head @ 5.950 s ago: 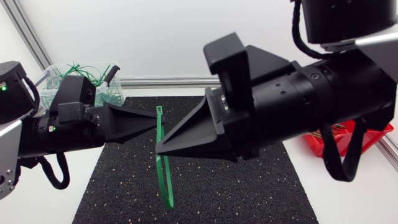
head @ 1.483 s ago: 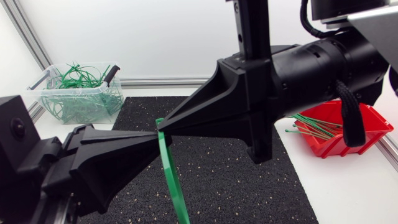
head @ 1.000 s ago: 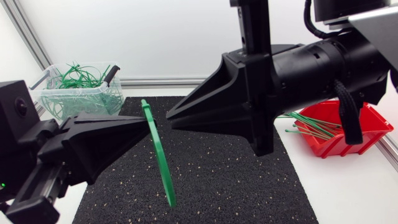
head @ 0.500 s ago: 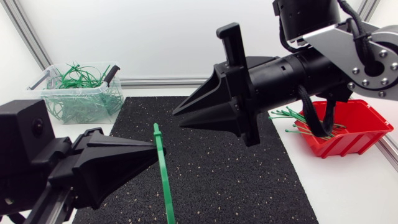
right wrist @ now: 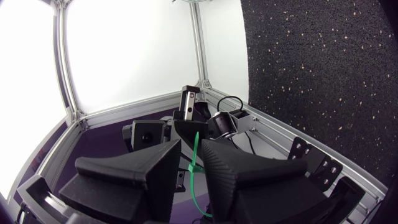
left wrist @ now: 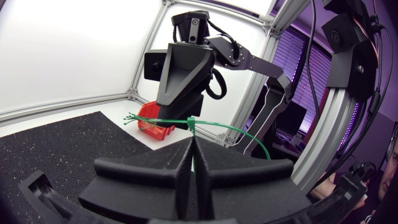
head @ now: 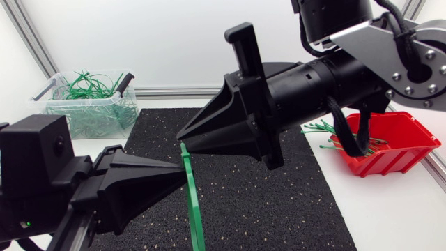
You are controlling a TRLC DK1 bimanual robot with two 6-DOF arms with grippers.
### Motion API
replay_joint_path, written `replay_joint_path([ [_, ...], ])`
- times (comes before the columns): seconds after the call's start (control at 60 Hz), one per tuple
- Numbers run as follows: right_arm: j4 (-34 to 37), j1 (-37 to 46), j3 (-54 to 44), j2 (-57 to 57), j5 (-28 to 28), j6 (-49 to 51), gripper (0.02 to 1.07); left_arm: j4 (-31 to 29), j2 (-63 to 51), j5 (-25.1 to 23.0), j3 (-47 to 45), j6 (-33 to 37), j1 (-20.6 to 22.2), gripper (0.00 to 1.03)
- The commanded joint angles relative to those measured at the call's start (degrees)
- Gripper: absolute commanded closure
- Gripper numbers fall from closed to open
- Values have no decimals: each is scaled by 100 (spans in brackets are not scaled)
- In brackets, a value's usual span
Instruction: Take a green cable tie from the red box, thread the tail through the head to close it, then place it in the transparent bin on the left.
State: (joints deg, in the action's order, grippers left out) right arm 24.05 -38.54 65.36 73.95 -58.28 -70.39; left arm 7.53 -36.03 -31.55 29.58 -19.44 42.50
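The left gripper (head: 182, 166) is clamped on the tie (head: 193, 209), held roughly level over the front half of the mat (head: 279, 202). The right gripper (head: 185, 141), jaws apart, straddles the tie's far end. The box (head: 390, 150) sits at the right edge of the table (head: 390, 209), the bin (head: 87, 104) at its back-left corner.

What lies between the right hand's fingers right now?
The green tie, in the right wrist view: it runs through the gap of the open right hand, while the left hand is shut on it.

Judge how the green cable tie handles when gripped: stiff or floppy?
Probably springy rather than limp: the green cable tie holds a smooth arc out from the left gripper. Likely light, since a fingertip pinch carries it.
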Motion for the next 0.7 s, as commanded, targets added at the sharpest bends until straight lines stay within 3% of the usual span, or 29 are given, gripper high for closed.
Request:
replay_joint_path([
  [0.0, 47, -39, 117, 93, -8, 61, 78, 100, -44, -71, 83, 63, 48, 100],
  [0.2, 29, -74, 126, 84, 10, 52, 89, 73, -53, -71, 109, 81, 57, 100],
  [0.25, 20, -92, 135, 75, 27, 34, 96, 64, -44, -71, 109, 81, 48, 100],
  [0.383, 20, -118, 108, 84, 36, 34, 96, 47, -44, -71, 118, 90, 57, 100],
  [0.433, 20, -118, 108, 84, 80, 43, 102, 47, -44, -71, 127, 90, 57, 100],
  [0.683, 20, -101, 117, 75, 230, 52, 101, -50, -18, -71, 206, 90, 162, 100],
])
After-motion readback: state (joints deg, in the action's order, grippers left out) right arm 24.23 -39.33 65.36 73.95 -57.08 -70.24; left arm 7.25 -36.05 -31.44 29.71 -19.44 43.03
